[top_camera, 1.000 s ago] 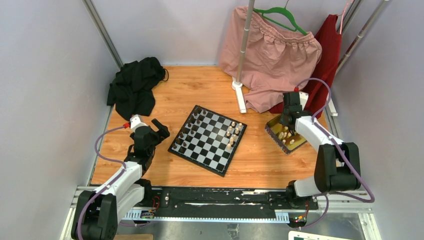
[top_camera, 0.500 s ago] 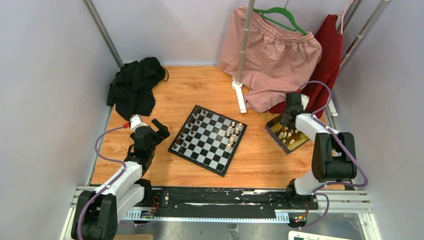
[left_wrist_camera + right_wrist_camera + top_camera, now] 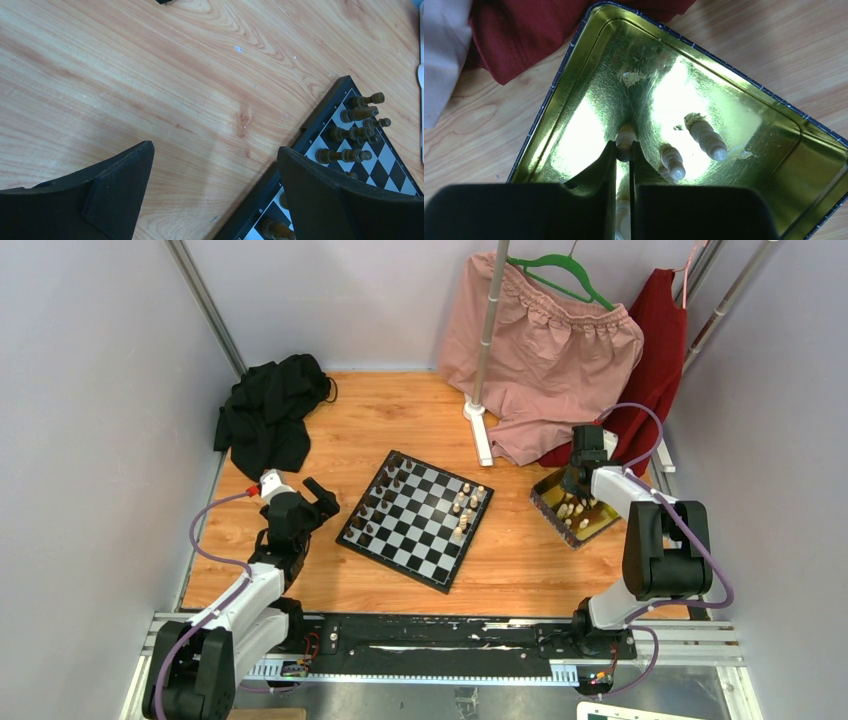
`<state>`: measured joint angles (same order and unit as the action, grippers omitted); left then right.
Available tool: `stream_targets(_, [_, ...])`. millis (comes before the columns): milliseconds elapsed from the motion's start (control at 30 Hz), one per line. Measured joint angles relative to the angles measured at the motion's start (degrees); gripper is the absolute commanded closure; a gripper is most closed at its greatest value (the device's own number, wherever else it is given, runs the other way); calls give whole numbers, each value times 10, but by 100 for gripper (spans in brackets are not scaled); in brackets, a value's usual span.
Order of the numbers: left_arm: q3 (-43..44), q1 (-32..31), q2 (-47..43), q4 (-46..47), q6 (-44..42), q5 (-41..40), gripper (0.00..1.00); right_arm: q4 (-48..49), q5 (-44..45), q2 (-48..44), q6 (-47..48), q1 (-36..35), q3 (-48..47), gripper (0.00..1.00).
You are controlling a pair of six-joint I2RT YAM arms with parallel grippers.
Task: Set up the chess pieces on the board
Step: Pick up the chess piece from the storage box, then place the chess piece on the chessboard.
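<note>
The right gripper (image 3: 624, 150) pinches a small cream chessman (image 3: 625, 134) inside the shiny gold metal tray (image 3: 634, 50) near the desk's right edge. The left gripper (image 3: 214, 149) gapes empty beside the chequered black-and-white board (image 3: 415, 520) mid-desk.

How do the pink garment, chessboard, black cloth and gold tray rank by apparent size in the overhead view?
1. pink garment, clearly largest, though it hangs above the table, nearer the camera.
2. chessboard and black cloth: too alike to rank.
3. gold tray, smallest, partly hidden.
</note>
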<state>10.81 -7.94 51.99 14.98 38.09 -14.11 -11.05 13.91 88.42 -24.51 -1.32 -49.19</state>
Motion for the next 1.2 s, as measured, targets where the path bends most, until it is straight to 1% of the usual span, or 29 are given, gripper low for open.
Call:
stream_targets(33, [0,0,0,0,0,0,0,0,0,0,0,0,0,100])
stream_targets(367, [0,0,0,0,0,0,0,0,-16,-19,-1,0,1,100])
stream_targets(567, [0,0,0,0,0,0,0,-1,-24,-75,-2,0,9,100])
stream_targets(667, [0,0,0,0,0,0,0,-4,-26,-111,0,-12,10,100])
stream_targets(767, [0,0,0,0,0,0,0,-9,-29,-142,7,-45,9,100])
stream_targets(867, [0,0,0,0,0,0,0,-28,-34,-159,28,-110,-4,100])
stream_targets(1033, [0,0,0,0,0,0,0,-63,-37,-151,64,-220,-52,100])
stream_targets(1200, [0,0,0,0,0,0,0,-87,-36,-120,92,-317,-104,100])
